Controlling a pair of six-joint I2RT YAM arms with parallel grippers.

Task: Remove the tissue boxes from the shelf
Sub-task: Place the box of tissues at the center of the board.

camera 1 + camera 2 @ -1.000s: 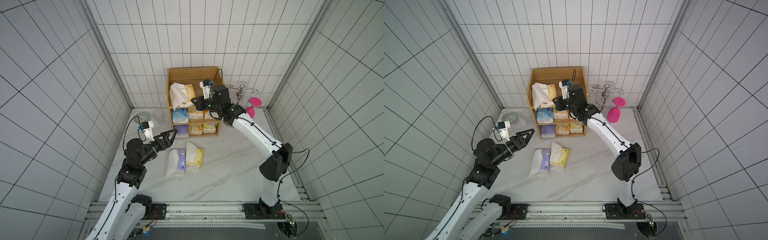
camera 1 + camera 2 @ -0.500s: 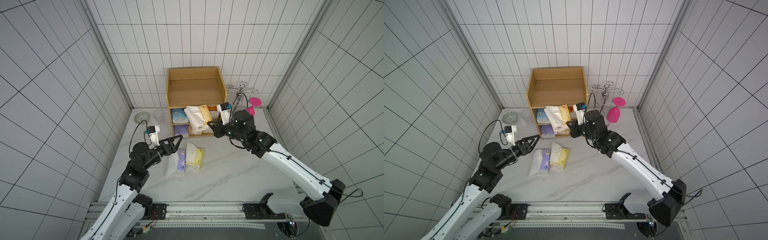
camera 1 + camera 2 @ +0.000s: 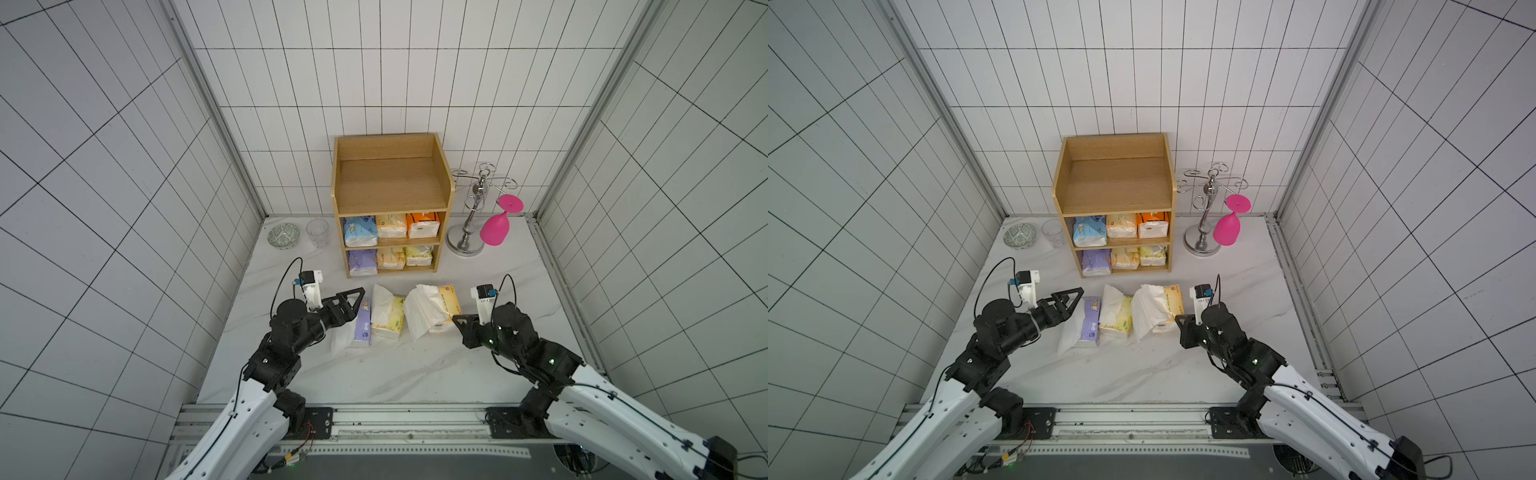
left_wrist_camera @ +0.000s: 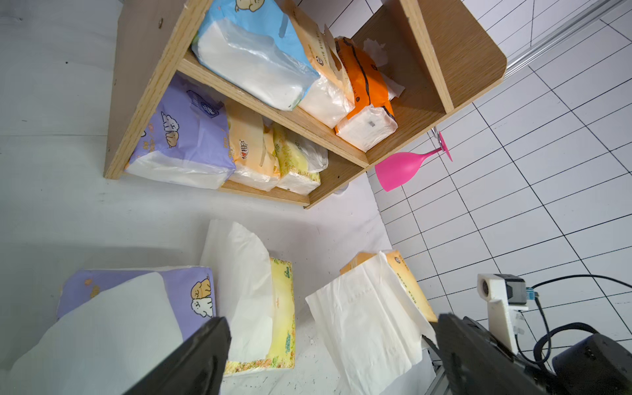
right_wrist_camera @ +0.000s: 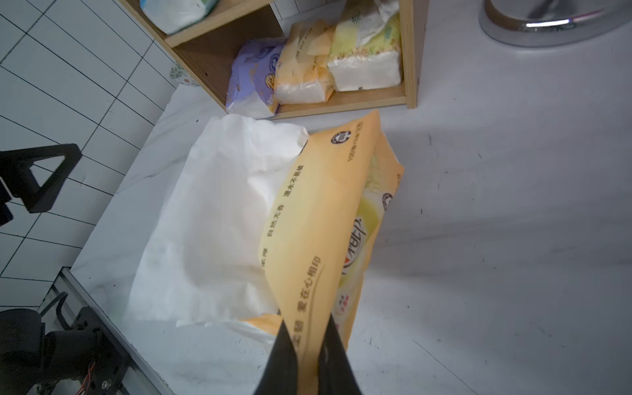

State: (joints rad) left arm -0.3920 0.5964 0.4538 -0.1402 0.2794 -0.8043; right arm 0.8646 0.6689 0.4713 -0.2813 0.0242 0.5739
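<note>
The wooden shelf (image 3: 390,195) stands at the back with its top tier bare. Its middle tier holds blue (image 3: 360,230), pale orange and bright orange (image 3: 423,225) tissue boxes; the bottom tier holds purple (image 3: 361,262), pale orange and yellow ones. My right gripper (image 3: 457,324) (image 5: 306,328) is shut on the wrapper edge of a pale orange tissue box (image 3: 444,301) (image 5: 325,212), low over the table with white tissue spilling out. Beside it lie a yellow box (image 3: 388,318) and a purple box (image 3: 361,328). My left gripper (image 3: 353,297) (image 4: 328,328) hangs open above the purple box, holding nothing.
A silver cup stand (image 3: 467,245) with a hanging pink goblet (image 3: 496,226) is right of the shelf. A clear glass (image 3: 318,232) and a patterned bowl (image 3: 284,235) sit to the left of the shelf. The metal rail (image 3: 374,415) runs along the table's front edge.
My right arm has carried the pale orange box from the shelf's top tier down to the table beside the yellow box. The left gripper has edged over the purple box, still open.
</note>
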